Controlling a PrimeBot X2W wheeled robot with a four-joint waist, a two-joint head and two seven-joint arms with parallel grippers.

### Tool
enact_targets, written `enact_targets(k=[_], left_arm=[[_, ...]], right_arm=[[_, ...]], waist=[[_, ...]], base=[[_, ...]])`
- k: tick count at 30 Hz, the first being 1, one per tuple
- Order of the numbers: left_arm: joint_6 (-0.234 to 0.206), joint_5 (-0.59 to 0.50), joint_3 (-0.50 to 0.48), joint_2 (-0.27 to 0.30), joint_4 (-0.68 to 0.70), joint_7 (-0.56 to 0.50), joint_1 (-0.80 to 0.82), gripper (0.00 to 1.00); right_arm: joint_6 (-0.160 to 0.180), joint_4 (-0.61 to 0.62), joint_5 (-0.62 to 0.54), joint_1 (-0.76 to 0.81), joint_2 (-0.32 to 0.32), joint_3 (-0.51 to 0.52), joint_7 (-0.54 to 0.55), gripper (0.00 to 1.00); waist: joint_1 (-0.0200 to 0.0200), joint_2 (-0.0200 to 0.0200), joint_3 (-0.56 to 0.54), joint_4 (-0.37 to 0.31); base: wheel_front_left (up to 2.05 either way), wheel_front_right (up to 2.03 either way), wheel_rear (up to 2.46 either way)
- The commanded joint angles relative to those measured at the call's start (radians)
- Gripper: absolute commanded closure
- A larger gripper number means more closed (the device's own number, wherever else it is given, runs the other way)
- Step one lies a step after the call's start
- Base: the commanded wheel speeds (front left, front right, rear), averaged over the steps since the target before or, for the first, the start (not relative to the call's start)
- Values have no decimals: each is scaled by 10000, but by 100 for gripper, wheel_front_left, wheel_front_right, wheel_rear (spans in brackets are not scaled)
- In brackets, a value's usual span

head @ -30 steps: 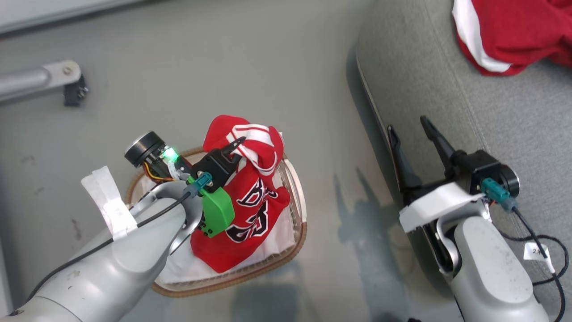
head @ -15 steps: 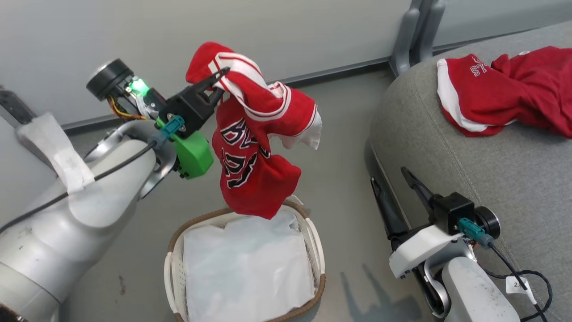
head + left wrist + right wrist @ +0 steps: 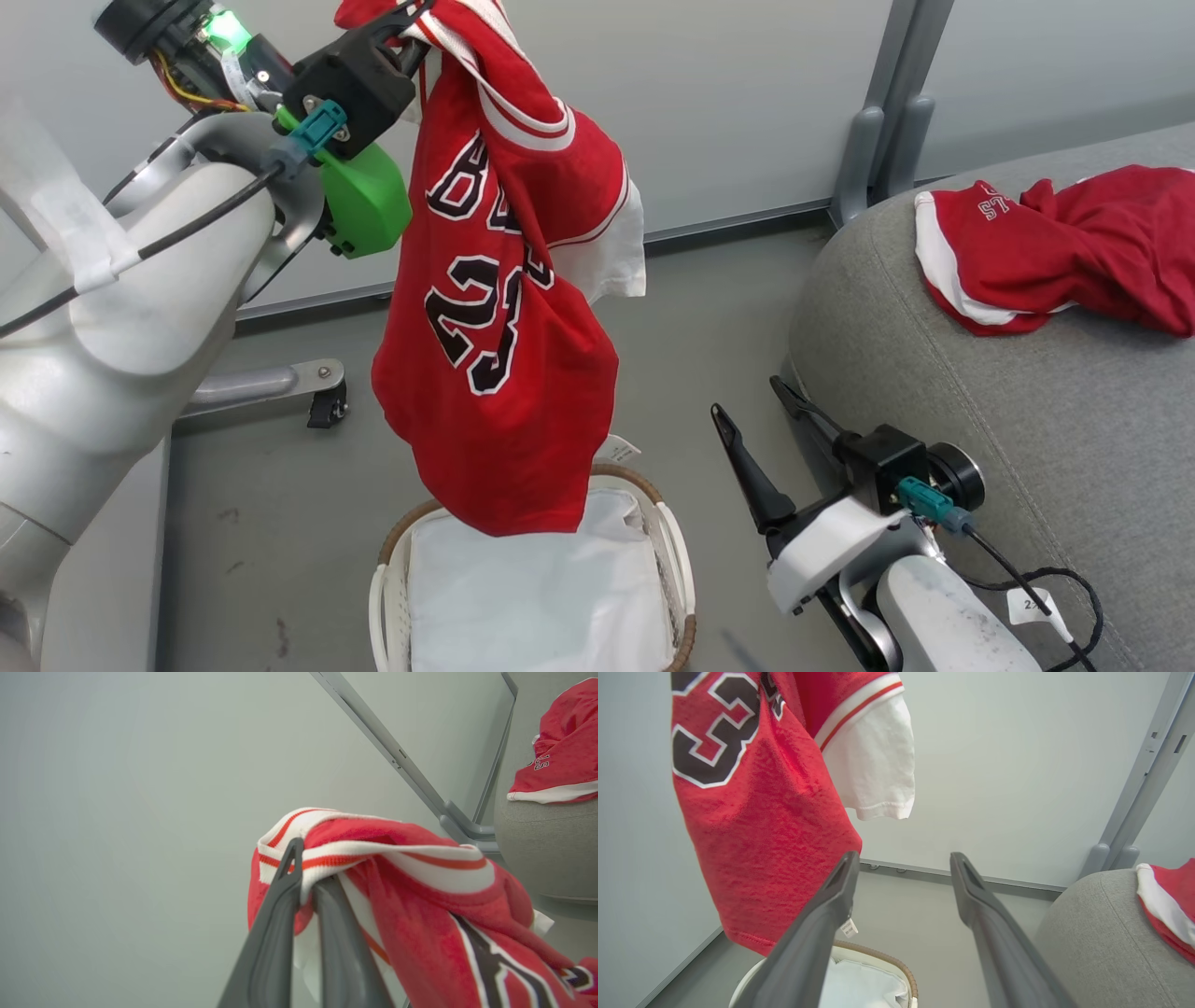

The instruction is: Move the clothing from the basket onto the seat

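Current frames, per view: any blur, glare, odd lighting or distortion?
Head view: soft, even light, no glare; the jersey and its numbers are sharp; a green light blooms slightly. Left wrist view: the left fingers, close to the lens, look soft; the wall is a pale wash. Right wrist view: the right fingers are slightly soft, the jersey weave crisp; the post leans, probably wide-angle.

The right tool [image 3: 904,858] has its two fingers spread wide, with nothing between them. A red jersey [image 3: 756,821] hangs at ten o'clock, its hem over the basket [image 3: 889,960] at six. At three o'clock a second jersey [image 3: 1169,900] lies on the grey seat [image 3: 1101,938].
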State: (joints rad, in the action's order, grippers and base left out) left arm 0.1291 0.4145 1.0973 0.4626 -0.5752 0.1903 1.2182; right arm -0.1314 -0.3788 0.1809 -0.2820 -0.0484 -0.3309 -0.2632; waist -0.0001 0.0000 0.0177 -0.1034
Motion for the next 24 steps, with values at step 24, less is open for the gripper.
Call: enact_targets(k=[24], left_arm=[[13, 391, 918, -807, 479, 498, 917, 100]], right_arm=[[14, -2590, 128, -3799, -823, -3538, -23, 0]], waist=[[1, 0, -18, 661]], base=[[0, 0, 0]])
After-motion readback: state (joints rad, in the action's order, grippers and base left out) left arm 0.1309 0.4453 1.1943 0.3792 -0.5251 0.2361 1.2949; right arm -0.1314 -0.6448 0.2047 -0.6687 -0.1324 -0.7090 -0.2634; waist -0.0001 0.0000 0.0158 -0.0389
